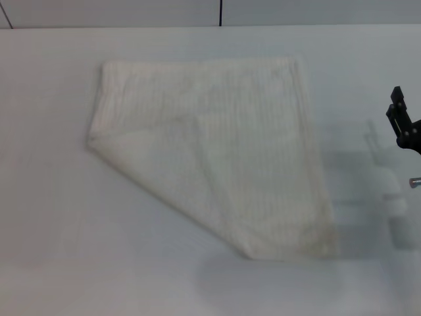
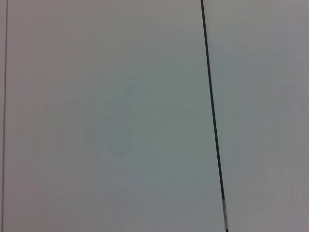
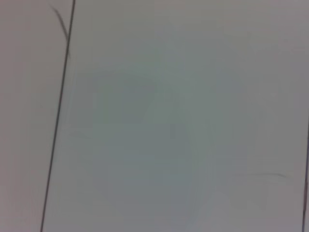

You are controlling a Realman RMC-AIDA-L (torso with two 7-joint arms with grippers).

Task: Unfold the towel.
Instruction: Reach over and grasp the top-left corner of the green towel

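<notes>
White table [image 1: 59, 250] is carrying the towel [image 1: 217, 151], one corner folded over; right gripper [image 1: 404, 125] (edge-cropped, open) is hovering apart.

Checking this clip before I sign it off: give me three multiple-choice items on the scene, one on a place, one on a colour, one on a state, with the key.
1. Where does the right gripper show in the head view?
A. Over the towel's middle
B. At the right edge, off the towel
C. At the table's near left corner

2. What colour is the towel?
A. Cream-white
B. Dark blue
C. Red

3. How does the towel lie?
A. Rolled into a tube
B. Hanging in the air from a gripper
C. Flat on the table, one corner folded over diagonally

Key: 1 B, dark gripper parts stand clear beside the cloth. 2 A, the cloth is pale cream all over. 3 C, a diagonal fold edge crosses its near left part.
</notes>
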